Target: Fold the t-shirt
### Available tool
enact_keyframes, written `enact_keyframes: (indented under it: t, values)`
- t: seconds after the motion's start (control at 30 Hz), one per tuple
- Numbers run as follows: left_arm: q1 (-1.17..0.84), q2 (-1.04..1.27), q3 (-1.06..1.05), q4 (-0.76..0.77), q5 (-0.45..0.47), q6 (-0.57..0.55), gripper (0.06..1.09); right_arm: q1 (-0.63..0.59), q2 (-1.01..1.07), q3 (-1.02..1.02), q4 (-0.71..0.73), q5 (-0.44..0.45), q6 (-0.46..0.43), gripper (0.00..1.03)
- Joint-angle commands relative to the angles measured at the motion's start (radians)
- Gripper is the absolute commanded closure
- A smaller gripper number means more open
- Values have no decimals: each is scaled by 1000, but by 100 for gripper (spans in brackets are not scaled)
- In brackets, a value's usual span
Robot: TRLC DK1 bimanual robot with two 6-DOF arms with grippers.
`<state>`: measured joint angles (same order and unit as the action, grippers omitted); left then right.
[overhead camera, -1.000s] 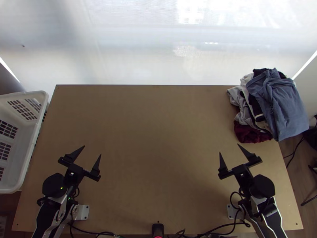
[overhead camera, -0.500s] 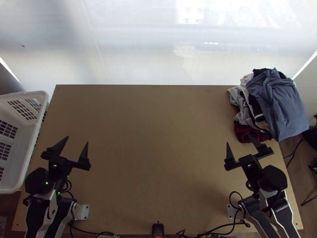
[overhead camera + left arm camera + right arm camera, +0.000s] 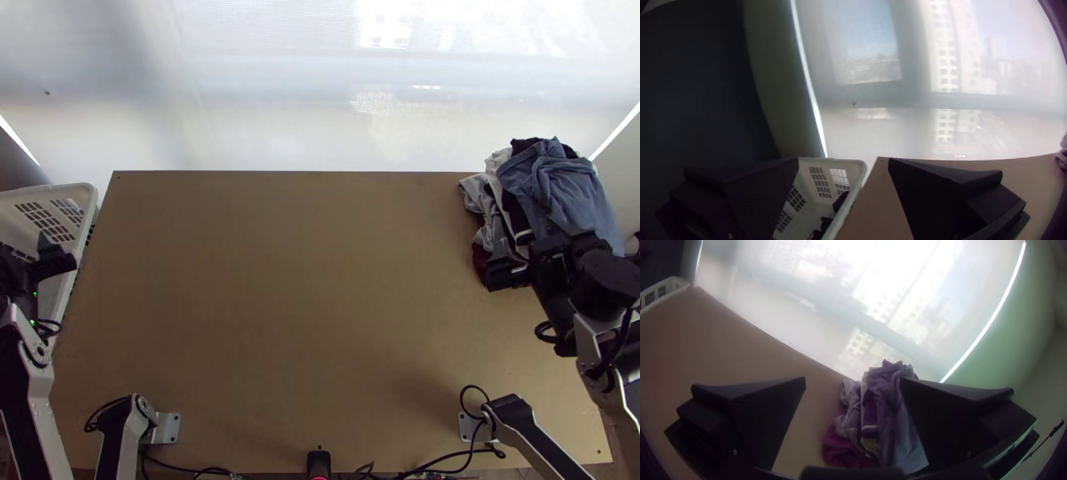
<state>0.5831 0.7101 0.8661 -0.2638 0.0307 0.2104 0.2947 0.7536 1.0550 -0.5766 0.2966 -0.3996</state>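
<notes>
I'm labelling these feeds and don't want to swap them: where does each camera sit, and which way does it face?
Top view: high over the table's near edge, looking steeply down on the table; left arm and right arm show.
Left wrist view: on the left arm's wrist, facing the bright window past the basket; its spread jaws show.
Right wrist view: on the right arm's wrist, facing the clothes pile and window; its spread jaws show.
Shared by top and right wrist: clothes pile, basket.

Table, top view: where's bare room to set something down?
Wide middle of the table, between basket and clothes pile, far edge almost to near edge. Crowded: far right corner, pile and right gripper; left gripper over basket.
</notes>
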Motion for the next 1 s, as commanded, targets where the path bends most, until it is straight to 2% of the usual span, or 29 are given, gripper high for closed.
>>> enact_keyframes:
  t: [0.0, 0.23, 0.43, 0.57, 0.73, 0.87, 0.97]
  values:
    - [290, 313, 157, -22, 67, 41, 10, -37, 211, 364, -200, 21, 79, 5]
    - [382, 581, 237, 14, 126, 118, 10, -26, 323, 588, -364, 19, 110, 5]
    - [449, 879, 341, 35, 138, 106, 10, -37, 372, 683, -424, 21, 120, 5]
    - [457, 1075, 465, -95, 161, 227, 10, -40, 385, 701, -442, 21, 136, 5]
    - [458, 1264, 611, -170, 212, 244, 10, -40, 400, 709, -463, 21, 136, 5]
    - [426, 1418, 761, -275, 215, 282, 10, -39, 420, 721, -471, 21, 137, 5]
    - [411, 1526, 860, -298, 215, 287, 10, -39, 440, 735, -471, 19, 139, 5]
